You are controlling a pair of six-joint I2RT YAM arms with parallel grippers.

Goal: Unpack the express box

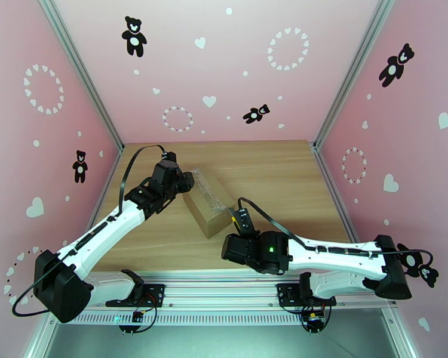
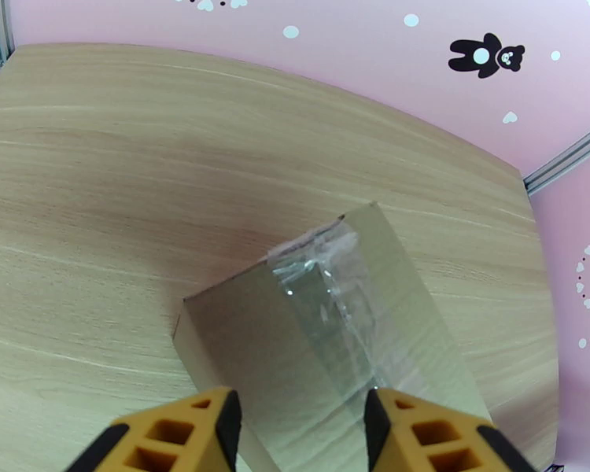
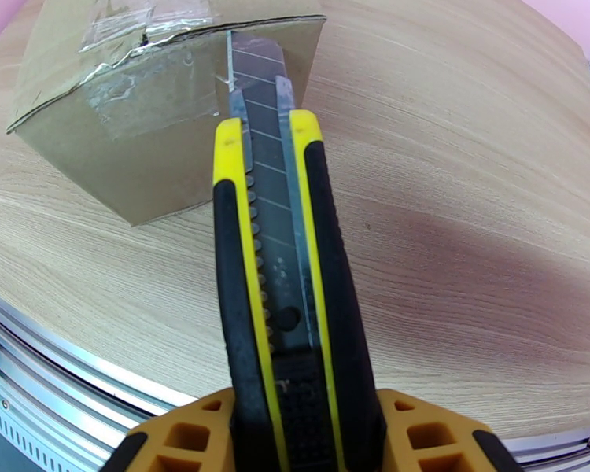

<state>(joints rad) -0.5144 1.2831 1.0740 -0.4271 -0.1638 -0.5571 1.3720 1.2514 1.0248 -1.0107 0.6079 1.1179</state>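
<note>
The express box [image 1: 205,201], a brown carton with shiny clear tape along its top seam, lies at an angle in the middle of the wooden table. My left gripper [image 1: 187,181] is over the box's far-left end. In the left wrist view its yellow fingers [image 2: 216,422] stand apart above the box [image 2: 295,340], with the taped seam running between them. My right gripper [image 3: 303,411] is shut on a yellow-black utility knife [image 3: 283,253] with its blade out. The blade tip touches the top edge of the box's near end [image 3: 138,135], beside the tape. In the top view the knife [image 1: 236,218] points at the box's near-right corner.
The wooden table [image 1: 284,174] is bare to the right of the box and behind it. Pink walls close it in on three sides. An aluminium rail [image 1: 224,281] with both arm bases runs along the near edge.
</note>
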